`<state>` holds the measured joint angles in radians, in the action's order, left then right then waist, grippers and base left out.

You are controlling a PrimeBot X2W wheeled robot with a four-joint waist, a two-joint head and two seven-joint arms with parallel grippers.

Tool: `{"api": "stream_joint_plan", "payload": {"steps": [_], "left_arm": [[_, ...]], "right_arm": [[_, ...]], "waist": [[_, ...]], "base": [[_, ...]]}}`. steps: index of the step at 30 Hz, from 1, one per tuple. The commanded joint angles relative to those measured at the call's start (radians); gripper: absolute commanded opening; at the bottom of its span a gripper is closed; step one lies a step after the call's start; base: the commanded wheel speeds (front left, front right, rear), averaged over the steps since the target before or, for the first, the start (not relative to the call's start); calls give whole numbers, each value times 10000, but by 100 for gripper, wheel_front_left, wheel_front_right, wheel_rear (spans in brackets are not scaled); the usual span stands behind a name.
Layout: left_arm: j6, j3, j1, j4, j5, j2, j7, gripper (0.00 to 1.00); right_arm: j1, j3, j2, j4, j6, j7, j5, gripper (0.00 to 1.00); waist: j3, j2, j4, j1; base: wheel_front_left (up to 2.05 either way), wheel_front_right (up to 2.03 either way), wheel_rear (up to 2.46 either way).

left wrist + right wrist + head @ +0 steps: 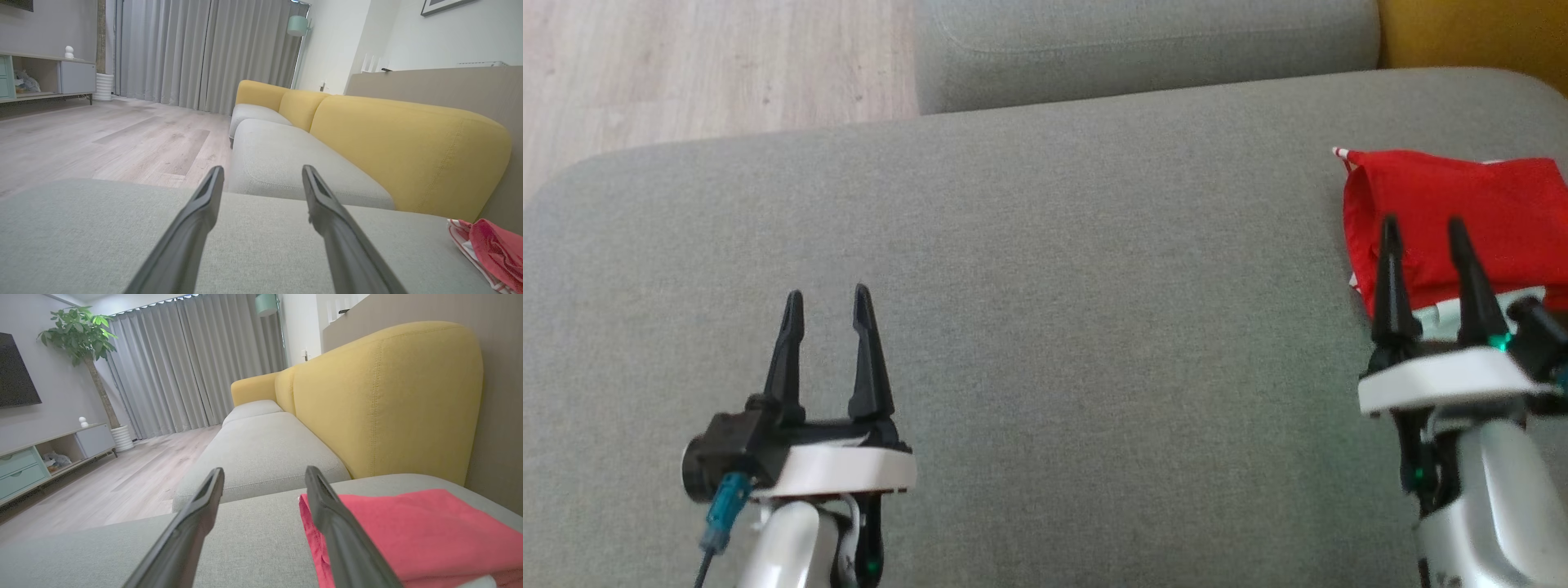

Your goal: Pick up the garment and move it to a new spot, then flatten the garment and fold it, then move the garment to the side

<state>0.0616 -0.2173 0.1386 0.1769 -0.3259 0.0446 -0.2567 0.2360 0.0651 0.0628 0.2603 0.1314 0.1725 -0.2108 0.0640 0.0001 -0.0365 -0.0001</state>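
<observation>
**Folded red garment (1454,204) lies at the right side of the grey seat (1045,245)**

The garment is a flat, folded red cloth with a strip of red-and-white striped trim showing at its edges. It lies on the grey seat near that cushion's right edge and close to the yellow backrest (384,400). In the right wrist view its top layer looks smooth and its near left corner is squared off.

The right gripper (1421,220) is at the garment's near edge. Its two dark fingers are spread well apart, and red cloth shows in the gap between them in the head view. In the head view both fingertips overlap the red cloth. In the right wrist view one finger crosses the garment's left border while the other is over bare seat. Whether either finger touches the cloth cannot be told.

The left gripper (827,291) is over the bare middle-left part of the seat, well apart from the garment. Its fingers are also spread wide with nothing between them. In the left wrist view the garment is only a red and striped bunch at the lower right edge.

Beyond the seat lie a second grey cushion (1143,49), a pale wooden floor (686,65) and long grey curtains (196,53).
</observation>
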Motion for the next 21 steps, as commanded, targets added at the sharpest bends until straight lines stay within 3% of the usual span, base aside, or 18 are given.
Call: {"api": "stream_joint_plan", "payload": {"steps": [1, 13, 21], "left_arm": [[-4, 315, 167, -189, 28, 56, -51, 100], [-120, 407, -148, 193, -24, 56, -51, 100], [-280, 389, -217, 361, -252, 56, -51, 100]], "right_arm": [[50, -162, -90, -237, -7, 281, -34, 100], [-844, -583, -123, 331, -7, 841, -683, 100], [-1026, -1051, -124, 297, -7, 884, -362, 100]], "waist": [[-78, -1, 53, 1], [-348, -1, 80, 1], [-348, -1, 52, 1]], "base": [[0, 0, 0], [0, 0, 0], [0, 0, 0]]}}
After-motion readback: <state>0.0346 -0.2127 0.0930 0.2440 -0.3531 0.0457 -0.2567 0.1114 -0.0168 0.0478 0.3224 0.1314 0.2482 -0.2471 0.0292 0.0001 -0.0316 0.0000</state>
